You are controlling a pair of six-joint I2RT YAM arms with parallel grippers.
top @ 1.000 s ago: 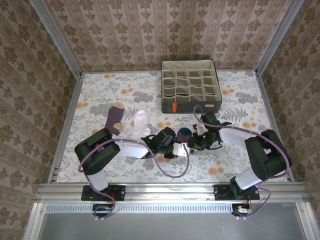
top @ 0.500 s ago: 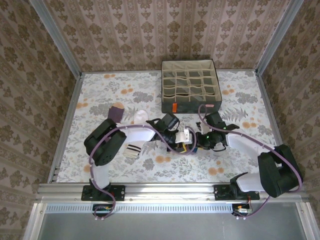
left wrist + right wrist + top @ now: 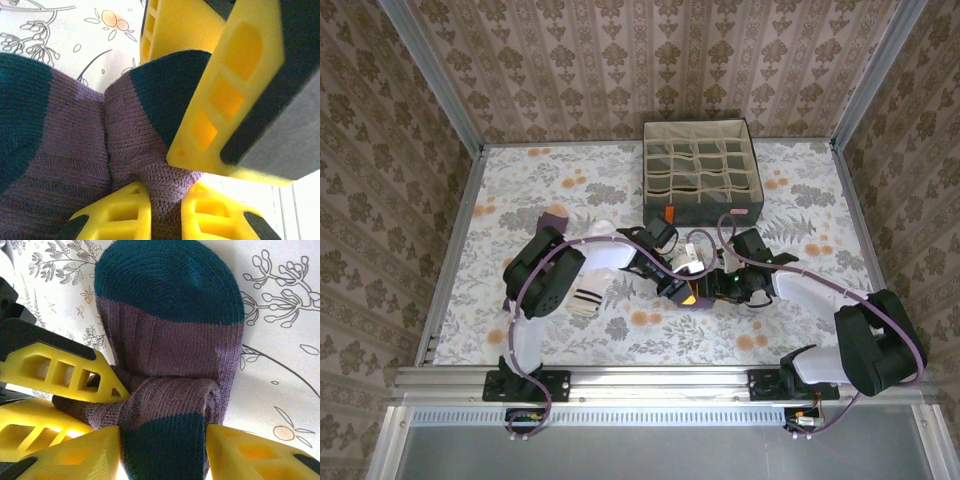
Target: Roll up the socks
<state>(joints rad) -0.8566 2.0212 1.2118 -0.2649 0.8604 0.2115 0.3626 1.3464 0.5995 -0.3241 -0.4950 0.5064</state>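
Purple sock [image 3: 165,340] half rolled: my left fingers [image 3: 115,215] clench its fold; my right fingers [image 3: 250,455] straddle it, grip unclear. White sock [image 3: 584,300], nine o'clock, waits unrolled.

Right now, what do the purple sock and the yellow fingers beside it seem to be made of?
Purple sock: knitted yarn with a matte finish and visible ribbed stitches; the fibre is unclear. Right gripper's fingers: probably hard moulded or printed plastic, smooth and yellow, with cut-out windows.
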